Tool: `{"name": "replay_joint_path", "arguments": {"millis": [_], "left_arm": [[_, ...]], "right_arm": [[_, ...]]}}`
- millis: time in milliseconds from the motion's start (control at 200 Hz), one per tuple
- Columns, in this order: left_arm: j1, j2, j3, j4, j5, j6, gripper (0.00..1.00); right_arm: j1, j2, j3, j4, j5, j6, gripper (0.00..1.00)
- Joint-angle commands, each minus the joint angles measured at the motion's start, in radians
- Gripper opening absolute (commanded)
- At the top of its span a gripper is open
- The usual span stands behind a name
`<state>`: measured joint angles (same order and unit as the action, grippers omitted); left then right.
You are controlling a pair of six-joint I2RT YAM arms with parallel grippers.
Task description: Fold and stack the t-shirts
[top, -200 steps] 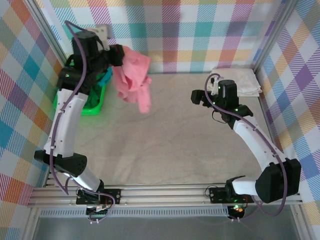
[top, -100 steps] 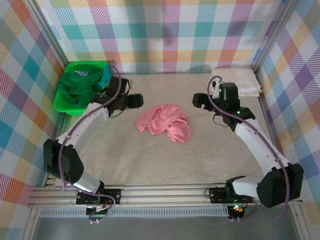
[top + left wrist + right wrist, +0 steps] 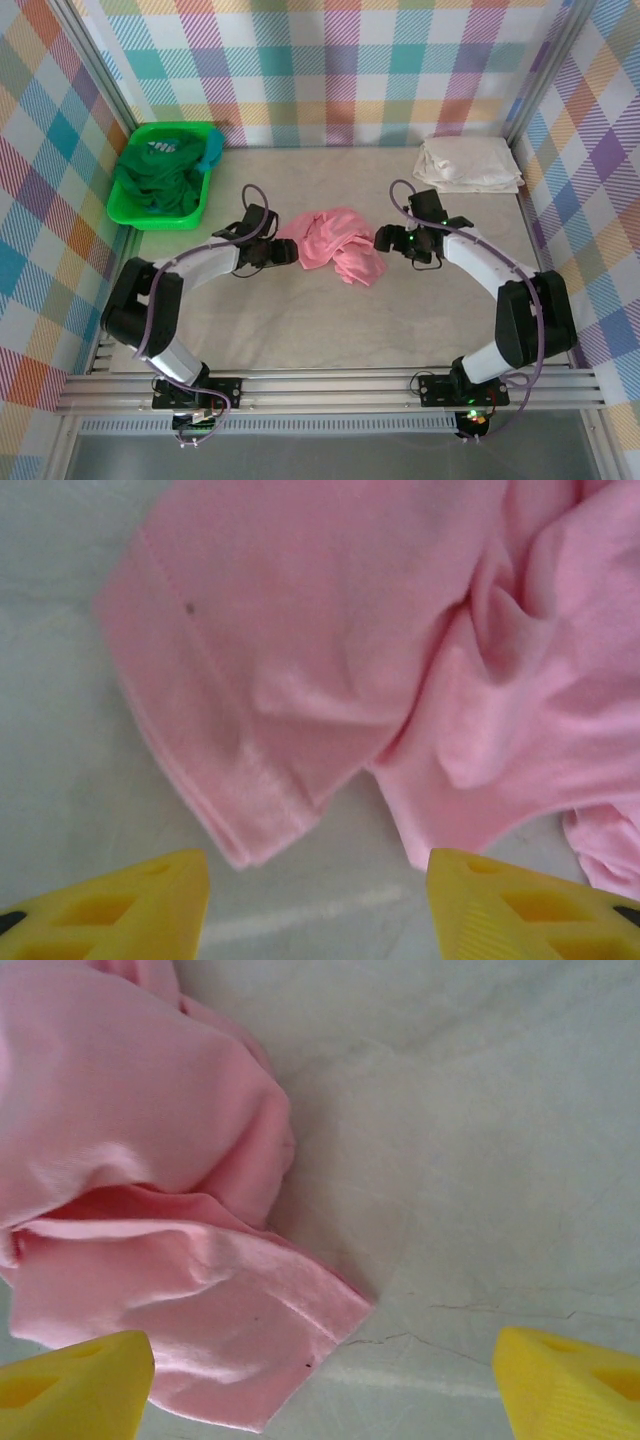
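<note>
- The left claw (image 3: 318,905) is released: its two yellow fingers (image 3: 120,905) stand wide apart, with bare tabletop (image 3: 60,730) between them and nothing gripped.
- Just ahead of those fingers lies the pink shirt (image 3: 330,650). A stitched hem corner points toward the gap but stops short of the fingertips.
- The right claw (image 3: 320,1385) is released too, its yellow fingers (image 3: 75,1385) spread wide over bare tabletop with nothing held.
- A folded-over corner of the pink shirt reaches toward the right claw's gap. It lies nearer one finger than the other and, as far as the wrist view shows, touches neither.
- From above, the claws sit low on opposite sides of the pink shirt: the left claw at its left edge, the right claw at its right edge, each just beside the cloth.
- The pink shirt lies crumpled in a loose heap on the tabletop, not folded, with a flap trailing toward the near side.
- A cream shirt (image 3: 468,163) lies folded flat behind and to the right of the pink shirt, well apart from it.
- A green bin (image 3: 160,221) stands behind and to the left of the pink shirt, holding a dark green shirt (image 3: 155,180) and a teal shirt (image 3: 211,150) bunched together.
</note>
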<state>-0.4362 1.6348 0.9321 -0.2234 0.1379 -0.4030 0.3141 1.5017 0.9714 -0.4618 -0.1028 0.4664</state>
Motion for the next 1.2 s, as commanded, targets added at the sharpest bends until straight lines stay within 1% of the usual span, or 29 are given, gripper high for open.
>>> {"name": "replay_joint_path", "arguments": {"millis": [0,35,70,115,170,260,295,345,385,440,505,570,600,715,830,875,900,950,1000,1025,1045,1140,1195], "left_arm": [[0.005,0.08,0.026,0.093,-0.019,-0.011,0.51],[0.007,0.1,0.035,0.101,-0.023,-0.01,0.47],[0.008,0.112,0.036,0.114,-0.035,-0.011,0.45],[0.011,0.121,0.033,0.131,-0.067,-0.015,0.38],[0.017,0.131,0.037,0.135,-0.076,-0.011,0.29],[0.024,0.131,0.054,0.116,-0.096,-0.008,0.08],[0.025,0.127,0.055,0.11,-0.112,-0.008,0.0],[0.031,0.117,0.056,0.102,-0.125,-0.012,0.0],[0.038,0.099,0.05,0.103,-0.128,-0.019,0.0],[0.046,0.064,0.033,0.108,-0.136,-0.029,0.0],[0.055,0.009,0.019,0.093,-0.17,-0.047,0.0],[0.065,-0.046,0.004,0.084,-0.191,-0.051,0.0],[0.072,-0.067,0.003,0.075,-0.196,-0.052,0.0],[0.111,-0.133,0.0,0.031,-0.196,-0.063,0.0],[0.138,-0.207,-0.009,-0.011,-0.202,-0.068,0.0],[0.143,-0.236,-0.011,-0.028,-0.204,-0.061,0.0],[0.143,-0.251,-0.011,-0.037,-0.206,-0.058,0.0],[0.145,-0.284,-0.013,-0.046,-0.204,-0.05,0.0],[0.145,-0.302,-0.011,-0.046,-0.2,-0.045,0.0],[0.145,-0.307,-0.008,-0.084,-0.201,-0.043,0.0],[0.145,-0.308,-0.006,-0.091,-0.203,-0.04,0.0],[0.145,-0.322,-0.007,-0.112,-0.223,-0.035,0.0],[0.146,-0.336,-0.02,-0.104,-0.228,-0.037,0.0]], "right_arm": [[-0.005,0.018,-0.03,0.058,-0.059,0.085,0.87],[-0.007,0.023,-0.04,0.07,-0.068,0.096,0.86],[-0.006,0.028,-0.051,0.089,-0.079,0.107,0.86],[-0.006,0.04,-0.064,0.111,-0.1,0.121,0.86],[-0.006,0.063,-0.069,0.132,-0.121,0.136,0.84],[-0.007,0.102,-0.076,0.176,-0.165,0.152,0.81],[-0.007,0.118,-0.079,0.203,-0.183,0.157,0.77],[-0.005,0.136,-0.086,0.242,-0.208,0.165,0.72],[-0.006,0.15,-0.086,0.254,-0.217,0.166,0.66],[-0.003,0.167,-0.074,0.256,-0.226,0.162,0.55],[-0.004,0.178,-0.072,0.266,-0.232,0.16,0.47],[-0.005,0.181,-0.089,0.295,-0.233,0.166,0.33],[-0.005,0.179,-0.098,0.308,-0.229,0.167,0.28],[-0.005,0.157,-0.115,0.327,-0.2,0.165,0.16],[-0.009,0.096,-0.152,0.337,-0.154,0.175,0.05],[-0.013,0.073,-0.163,0.332,-0.15,0.175,0.04],[-0.014,0.063,-0.166,0.322,-0.144,0.175,0.06],[-0.014,0.044,-0.172,0.298,-0.137,0.175,0.16],[-0.014,0.05,-0.168,0.269,-0.164,0.177,0.27],[-0.012,0.059,-0.165,0.255,-0.182,0.182,0.33],[-0.012,0.067,-0.166,0.252,-0.197,0.189,0.37],[0.002,0.096,-0.198,0.275,-0.252,0.236,0.47],[0.015,0.102,-0.217,0.304,-0.249,0.249,0.49]]}}
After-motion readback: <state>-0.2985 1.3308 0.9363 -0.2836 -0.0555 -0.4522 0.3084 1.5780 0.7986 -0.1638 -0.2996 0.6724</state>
